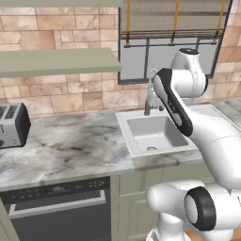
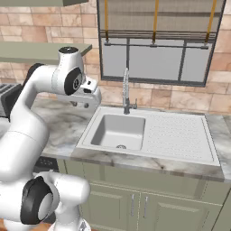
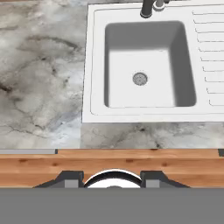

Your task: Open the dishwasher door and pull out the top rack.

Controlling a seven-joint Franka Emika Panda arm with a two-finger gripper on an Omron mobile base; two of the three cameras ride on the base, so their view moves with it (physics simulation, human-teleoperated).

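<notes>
Plainly, from the left base view the dishwasher door (image 1: pixel 59 214) sits shut under the marble counter (image 1: pixel 70 146), low and left of the arm, so nothing is begun; a toaster (image 1: pixel 13 124) stands at the counter's far left. From the right, the pincer (image 2: pixel 88 103) hovers above the counter beside the sink (image 2: pixel 119 131). Looking down from the hand, its tips sit apart, pinching nothing, over the sink and wood floor (image 3: pixel 109 164).
</notes>
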